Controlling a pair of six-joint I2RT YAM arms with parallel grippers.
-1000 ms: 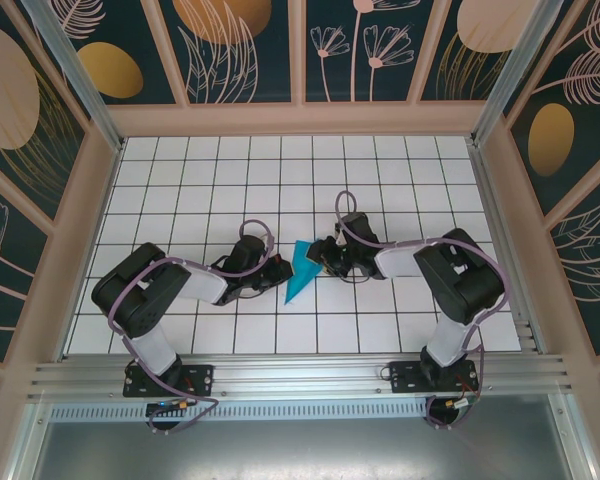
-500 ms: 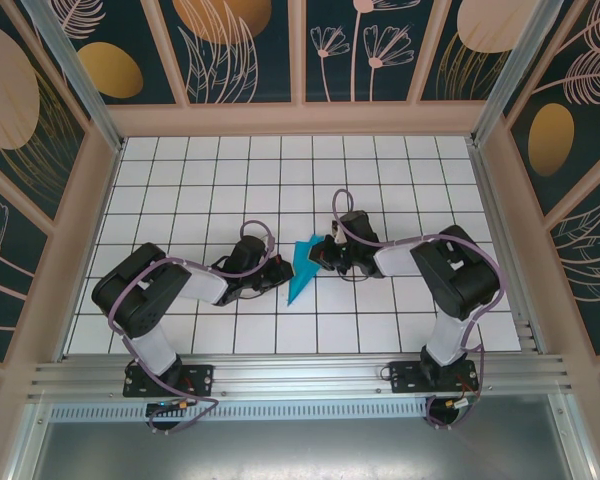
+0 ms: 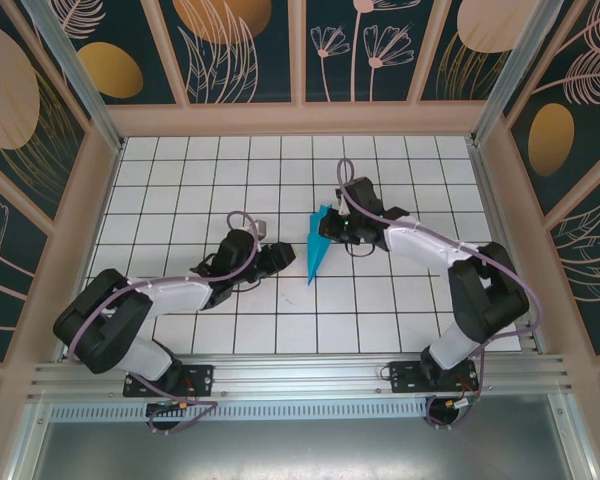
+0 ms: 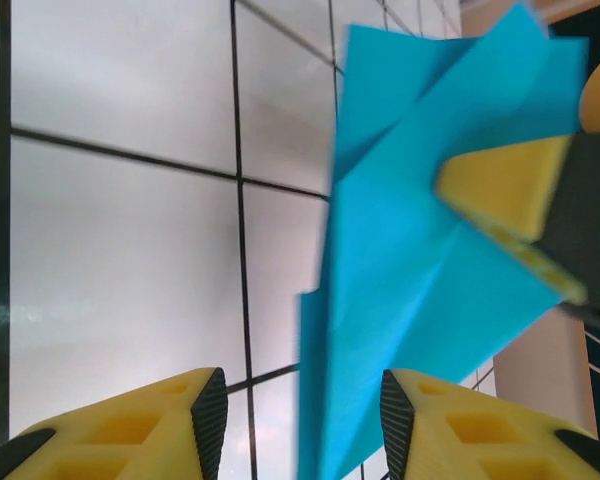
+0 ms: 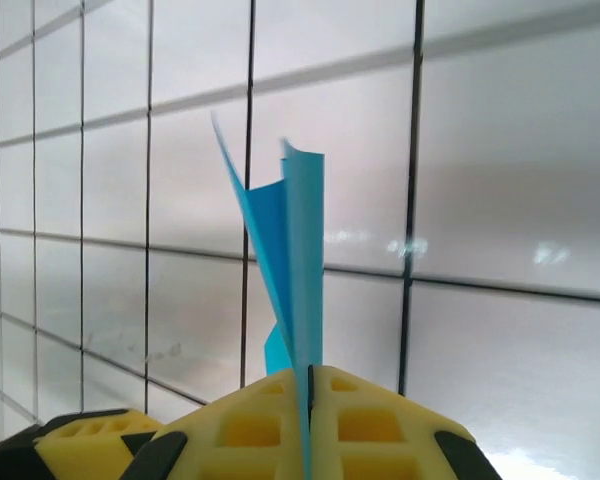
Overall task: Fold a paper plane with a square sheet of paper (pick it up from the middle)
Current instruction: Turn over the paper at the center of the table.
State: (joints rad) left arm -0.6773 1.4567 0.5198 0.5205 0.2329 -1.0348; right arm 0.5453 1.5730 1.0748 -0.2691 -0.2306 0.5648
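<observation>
Near the middle of the tiled table (image 3: 180,180), the paper plane (image 3: 317,248) stands on edge, apparently lifted clear of the tiles. Its long axis runs from a wide tail on the far side to a nose pointing back toward the arm bases. The right gripper (image 3: 337,228) is clamped tight on the tail end, with the folded layers pinched flat between its yellow pads. The left gripper (image 3: 278,256) sits just beside the plane on its left, level with the nose half. Its jaws are parted and grip nothing. From the left wrist, the narrow end lines up with the gap between the fingers, closer to one pad; whether it touches is unclear. A re-grip would need the left gripper to go a short way right, across the long axis.
</observation>
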